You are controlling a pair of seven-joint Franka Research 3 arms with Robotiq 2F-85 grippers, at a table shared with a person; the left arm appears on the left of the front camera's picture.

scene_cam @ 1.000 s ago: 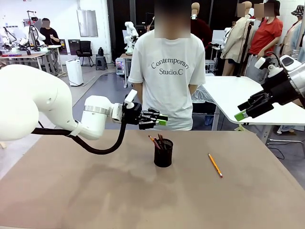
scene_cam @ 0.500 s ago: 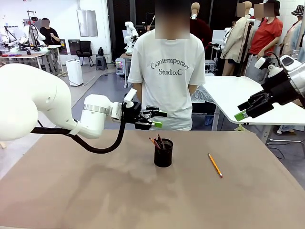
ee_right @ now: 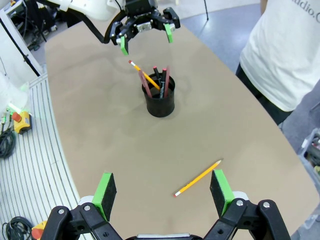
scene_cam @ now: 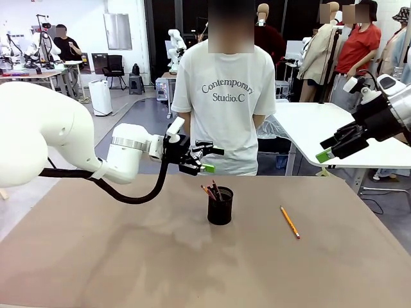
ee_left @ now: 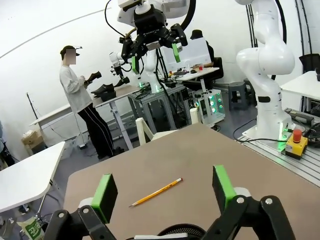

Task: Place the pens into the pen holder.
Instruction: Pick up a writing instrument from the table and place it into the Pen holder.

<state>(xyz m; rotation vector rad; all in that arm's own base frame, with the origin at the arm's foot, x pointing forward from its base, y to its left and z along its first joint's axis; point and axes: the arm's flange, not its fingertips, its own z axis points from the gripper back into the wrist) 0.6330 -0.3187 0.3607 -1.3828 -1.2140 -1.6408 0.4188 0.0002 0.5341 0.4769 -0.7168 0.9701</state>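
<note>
left gripper (scene_cam: 212, 160) hangs spread, empty, near the holder (scene_cam: 220, 206) (pens (scene_cam: 212, 190) inside); pencil (scene_cam: 289, 222) lies on table (scene_cam: 128, 256); right gripper (scene_cam: 327, 147) spread too.

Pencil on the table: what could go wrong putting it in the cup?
The pencil lies flat and is thin, so the open right pincer might nudge it and roll it away. The pens in the pen holder lean and stick out over the rim, so a new one might bump them or tip it. The open left pincer hangs close above, possibly in the way.
</note>
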